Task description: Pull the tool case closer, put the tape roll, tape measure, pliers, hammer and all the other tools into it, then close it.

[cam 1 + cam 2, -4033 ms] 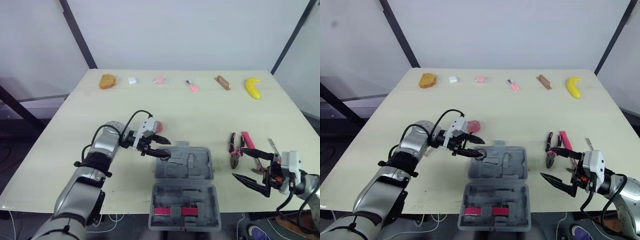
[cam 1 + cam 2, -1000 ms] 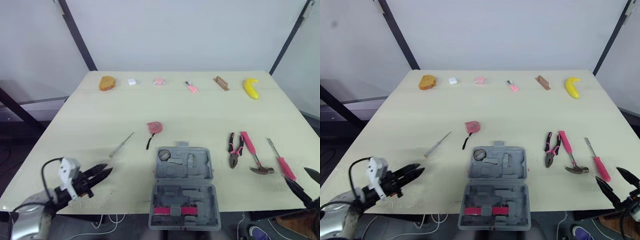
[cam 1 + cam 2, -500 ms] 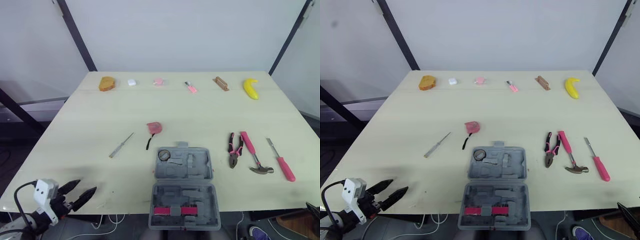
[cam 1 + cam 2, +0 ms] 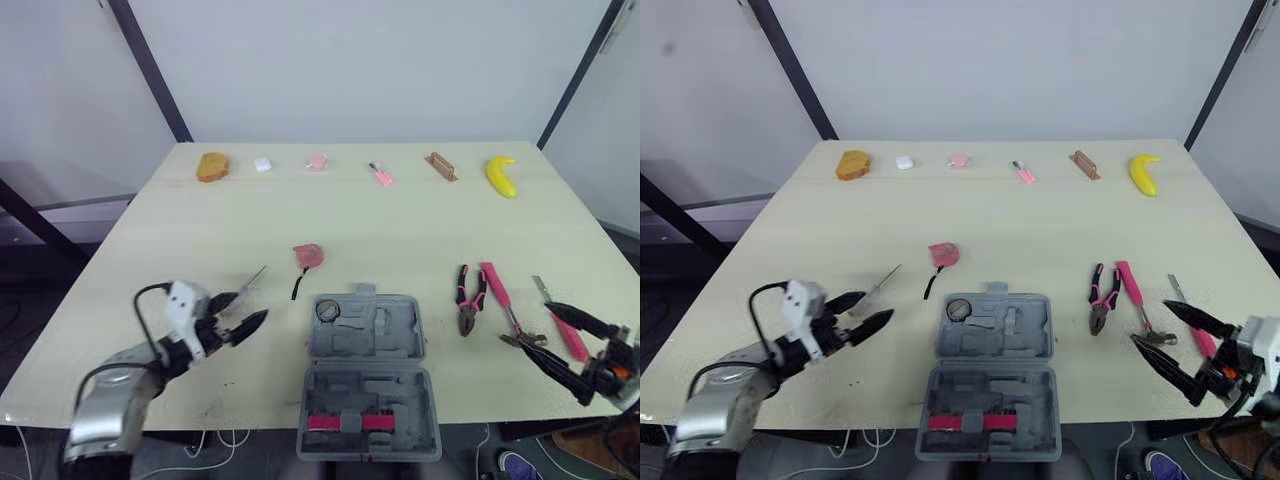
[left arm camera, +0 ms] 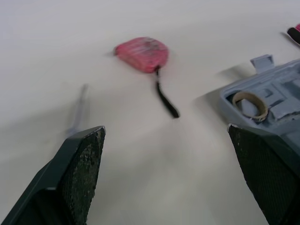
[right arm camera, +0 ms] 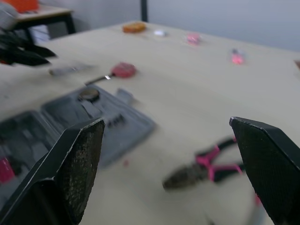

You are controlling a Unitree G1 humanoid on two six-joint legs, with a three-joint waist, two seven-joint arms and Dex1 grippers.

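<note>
Across the two head views, the tool case (image 4: 372, 345) lies open at the near edge of the table (image 4: 150, 230), so it is judged already within reach. The tape roll (image 4: 328, 310) sits in its 10 o'clock pocket. The tape measure (image 4: 308, 255) lies apart at 11 o'clock of the case. The pliers (image 4: 469, 300), hammer (image 4: 505, 308) and pink screwdriver (image 4: 567, 333) lie side by side at 3 o'clock.

The left gripper (image 4: 241, 309) is spread and empty at 9 o'clock of the case. It points toward the tape measure, probably lining up a pick, and covers part of a thin grey screwdriver (image 4: 252, 278). The right gripper (image 4: 533, 326), also spread and empty, hangs over the hammer head and pink screwdriver, hiding part of each.

Left wrist view: the fingers (image 5: 79, 173) bracket the tape measure and its black strap. The grey screwdriver is smeared and the case is cut off at one corner.

Right wrist view: the fingers (image 6: 77, 164) bracket the blurred pliers, and the hammer cannot be made out.
</note>
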